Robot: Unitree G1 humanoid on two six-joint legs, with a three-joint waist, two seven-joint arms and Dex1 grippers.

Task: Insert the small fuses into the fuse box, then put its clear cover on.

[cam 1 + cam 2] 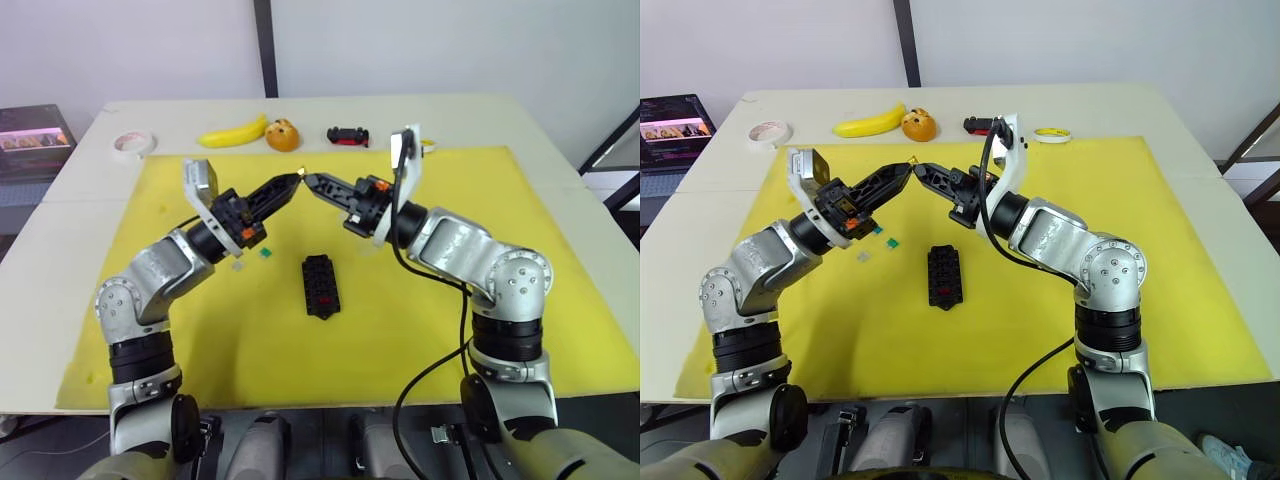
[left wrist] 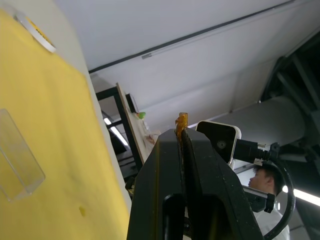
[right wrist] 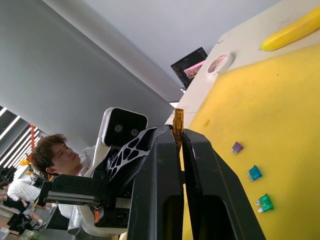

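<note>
A small brown fuse (image 1: 300, 176) sits high above the yellow mat (image 1: 520, 250), where my two grippers meet tip to tip. My left gripper (image 2: 181, 131) is shut on it. My right gripper (image 3: 181, 131) is closed on the same fuse (image 3: 178, 120) from the other side. Below them the black fuse box (image 1: 320, 285) lies on the mat with a red fuse (image 1: 322, 298) in one slot. Purple (image 3: 237, 147), teal (image 3: 254, 173) and green (image 3: 265, 203) fuses lie loose on the mat to its left. The clear cover (image 2: 17, 155) lies flat on the mat.
Along the table's far edge are a banana (image 1: 232, 133), an orange object (image 1: 282, 134), a black-and-red toy car (image 1: 347, 134) and two tape rolls (image 1: 132, 144) (image 1: 1051, 134). A screen (image 1: 35, 140) stands off the left edge. A person (image 3: 55, 155) is behind me.
</note>
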